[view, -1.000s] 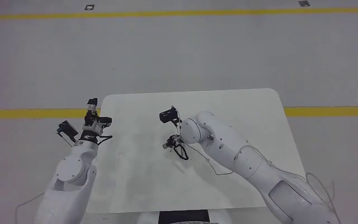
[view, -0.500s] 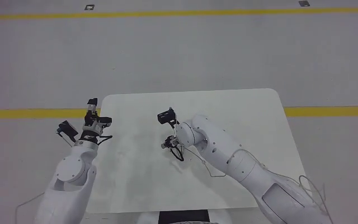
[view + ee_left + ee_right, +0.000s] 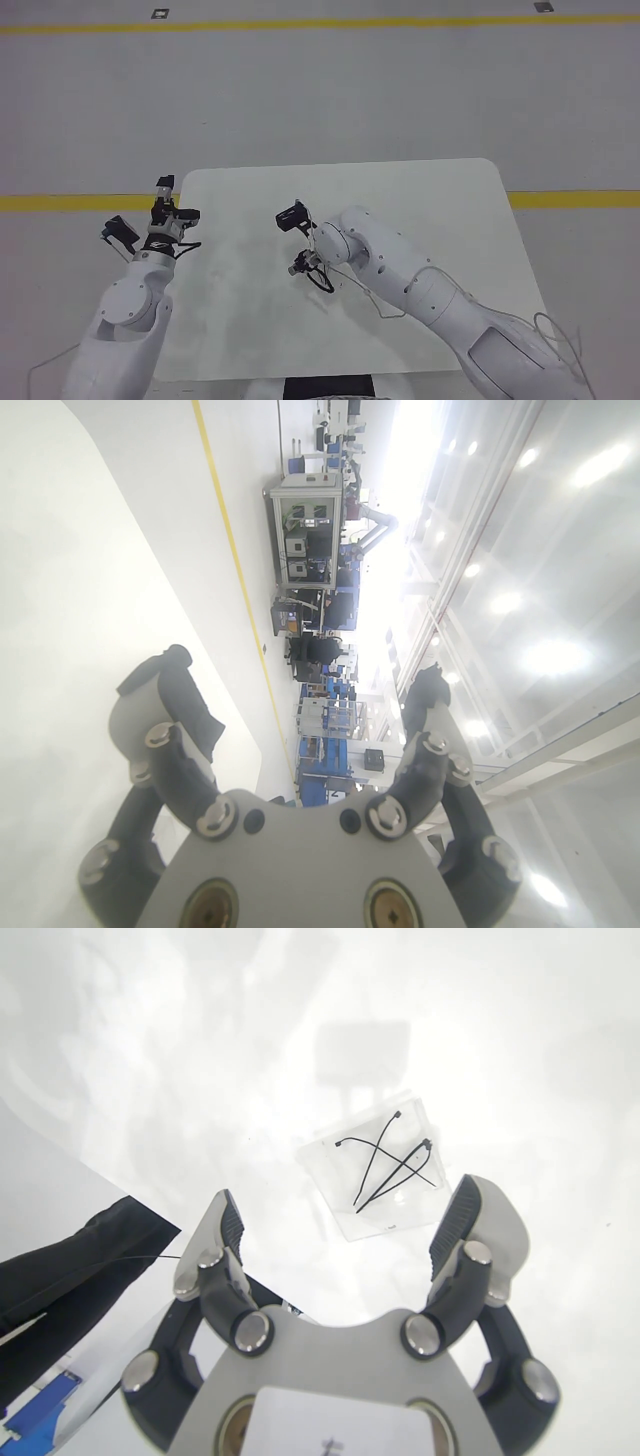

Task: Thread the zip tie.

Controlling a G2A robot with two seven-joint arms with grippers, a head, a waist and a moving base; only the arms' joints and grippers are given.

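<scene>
My right tool (image 3: 346, 1190) hangs wide open over mid-table (image 3: 420, 200), just short of the zip ties (image 3: 400, 1170), which lie crossed on a clear tray (image 3: 325, 1168). I judge it is positioned for a pick. My left tool (image 3: 302, 662), also open and empty, sits at the left edge.

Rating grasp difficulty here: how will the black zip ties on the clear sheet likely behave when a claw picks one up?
The zip ties look thin and slightly bowed, so probably light and bendy. They cross one another, so lifting one may drag others. Flat on the smooth clear sheet, they could slide away from the open right claw.
</scene>
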